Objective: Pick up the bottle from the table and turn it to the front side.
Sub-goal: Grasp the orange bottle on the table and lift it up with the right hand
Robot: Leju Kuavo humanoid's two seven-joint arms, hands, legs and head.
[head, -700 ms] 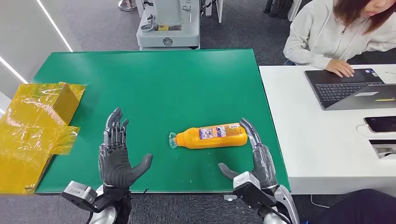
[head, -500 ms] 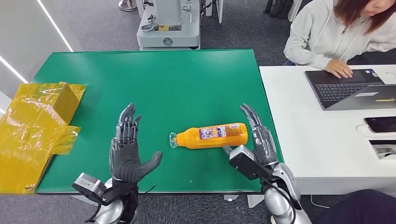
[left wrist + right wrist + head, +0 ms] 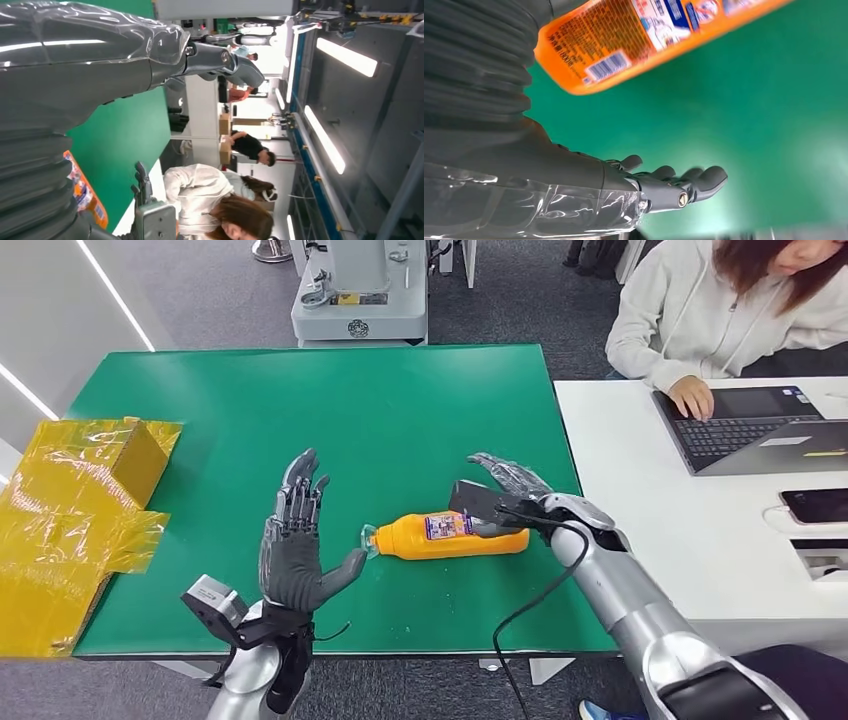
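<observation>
Head view, bottle: We see the orange bottle (image 3: 455,534) lying on its side on the green surface (image 3: 330,420), at about 4 o'clock from the surface's centre, clear cap toward the left hand, label up.
Head view, right hand: The right hand (image 3: 505,485) lies over the bottle's far, bottom end, fingers stretched and apart; we cannot tell whether it touches the bottle.
Head view, left hand: The left hand (image 3: 295,545) stands upright with palm toward the bottle, fingers spread, holding nothing, its thumb tip just beside the cap.
Head view, surroundings: Yellow film-wrapped boxes (image 3: 75,505) sit at 9 o'clock on the green surface's edge. At 3 o'clock a person (image 3: 700,315) in a pale hoodie types on a laptop (image 3: 750,430) on a white surface (image 3: 690,540), a phone (image 3: 815,505) nearby. A grey machine (image 3: 360,290) stands at 12 o'clock.
Left wrist view: We see the left hand (image 3: 220,62) with fingers extended and empty, the bottle (image 3: 85,192) and the person (image 3: 215,200) beyond it.
Right wrist view: The right hand (image 3: 674,185) shows fingers stretched out over the green surface (image 3: 749,100), nothing closed in them; the bottle (image 3: 644,35) lies close beside the wrist cover.
</observation>
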